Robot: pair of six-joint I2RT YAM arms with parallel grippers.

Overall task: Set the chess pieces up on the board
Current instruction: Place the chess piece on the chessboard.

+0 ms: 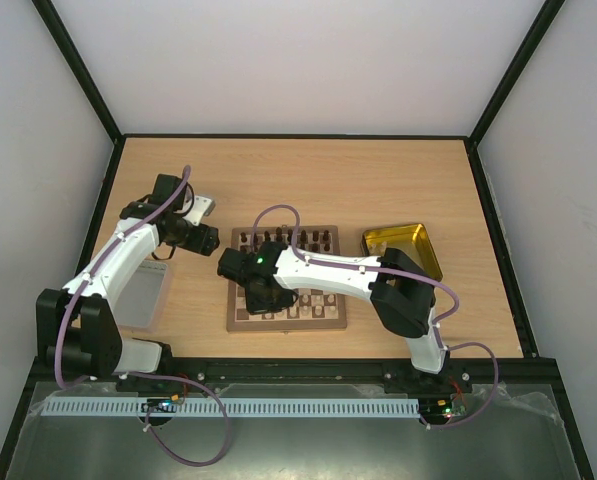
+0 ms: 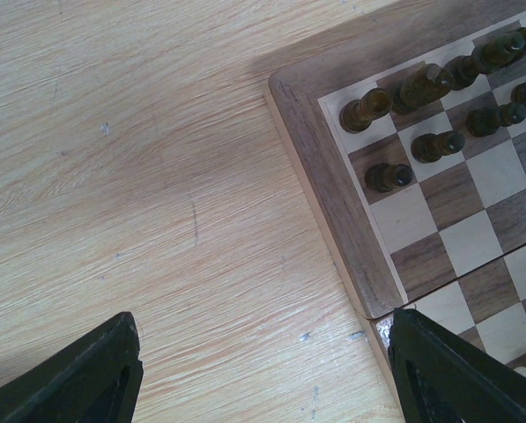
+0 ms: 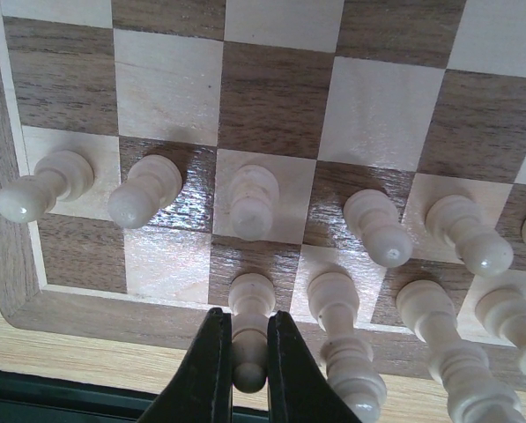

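The wooden chessboard [image 1: 308, 280] lies mid-table. Dark brown pieces [image 1: 293, 240] stand along its far rows, cream pieces [image 1: 313, 310] along its near rows. In the right wrist view my right gripper [image 3: 249, 352] is shut on a cream piece [image 3: 250, 322] whose base rests on a dark square of the board's nearest row, third from the corner. More cream pieces [image 3: 254, 198] stand beside and behind it. My left gripper [image 2: 263, 370] is open and empty above bare table by the board's left edge [image 2: 333, 203]; dark pieces [image 2: 421, 88] show near the board's corner there.
A shiny yellow metal tray [image 1: 403, 250] sits right of the board. A grey translucent lid [image 1: 138, 295] lies at the left, under the left arm. Black frame rails edge the table.
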